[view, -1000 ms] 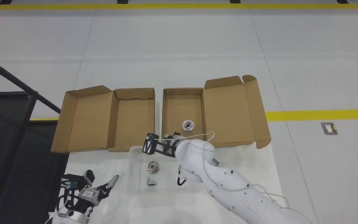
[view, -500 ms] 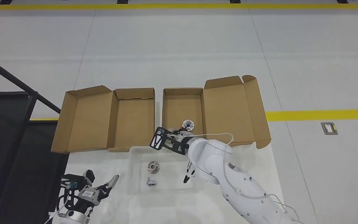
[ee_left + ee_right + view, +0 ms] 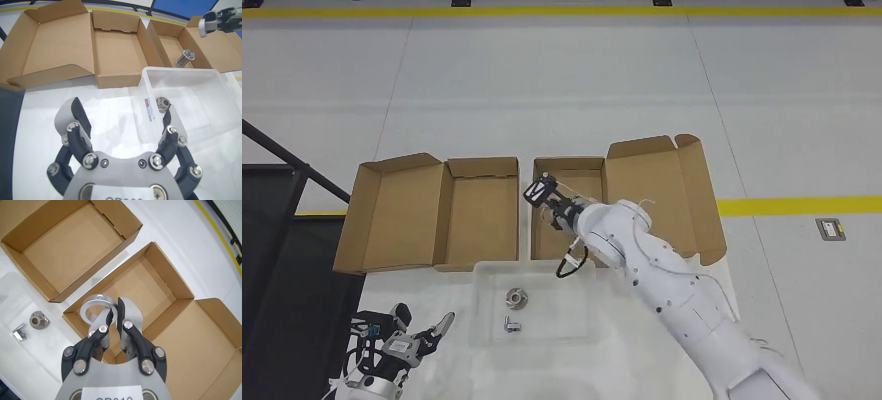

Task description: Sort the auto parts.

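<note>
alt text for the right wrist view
The right gripper is shut on a silver ring above an open cardboard box. A second open box sits beside it; a clear tub holds a flanged hub and a small bracket.

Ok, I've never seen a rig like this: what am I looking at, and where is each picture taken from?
This is a two-armed robot at a white table. One camera looks down from above; the other two sit on the wrists, behind each arm's fingers. The right gripper has its fingers shut on a metal ring above a cardboard box that holds a ribbed cylinder. The left gripper, fingers open, is beside a clear tub holding a flanged hub and a small bracket. A second cardboard box stands alongside.
</note>
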`<act>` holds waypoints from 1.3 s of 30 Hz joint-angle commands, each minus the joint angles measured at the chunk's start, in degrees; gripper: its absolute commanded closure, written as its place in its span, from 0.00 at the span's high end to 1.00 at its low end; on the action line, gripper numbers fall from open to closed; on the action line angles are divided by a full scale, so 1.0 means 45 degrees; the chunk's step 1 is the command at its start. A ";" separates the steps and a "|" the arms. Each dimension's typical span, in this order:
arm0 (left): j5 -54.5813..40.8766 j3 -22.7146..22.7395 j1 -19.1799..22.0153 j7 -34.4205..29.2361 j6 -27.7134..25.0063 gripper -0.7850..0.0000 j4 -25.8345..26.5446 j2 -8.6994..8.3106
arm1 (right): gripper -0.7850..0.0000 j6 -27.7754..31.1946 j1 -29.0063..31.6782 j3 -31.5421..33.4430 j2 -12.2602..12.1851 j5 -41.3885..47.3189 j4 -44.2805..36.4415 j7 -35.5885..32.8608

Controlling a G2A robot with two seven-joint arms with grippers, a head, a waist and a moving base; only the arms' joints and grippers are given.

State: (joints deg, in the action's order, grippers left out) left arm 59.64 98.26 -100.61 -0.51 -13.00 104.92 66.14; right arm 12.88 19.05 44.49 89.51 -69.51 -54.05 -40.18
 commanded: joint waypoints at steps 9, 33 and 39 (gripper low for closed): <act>0.0000 0.0000 0.0000 0.0000 0.0000 1.00 0.0000 0.0000 | 0.00 0.1078 -0.2330 -0.1930 0.2184 0.1910 0.6087 0.1040; 0.0000 0.0000 0.0000 0.0000 0.0000 1.00 0.0000 0.0000 | 0.34 0.0823 -0.2894 -0.3045 0.3775 0.1295 0.8663 0.0675; 0.0000 0.0000 0.0000 0.0000 0.0000 1.00 0.0000 0.0000 | 0.42 0.0823 -0.2894 -0.3045 0.3775 0.1295 0.8663 0.0675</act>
State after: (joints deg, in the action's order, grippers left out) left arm 59.64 98.26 -100.60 -0.51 -13.00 104.92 66.14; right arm 16.54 6.01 30.77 106.54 -63.70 -14.99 -37.17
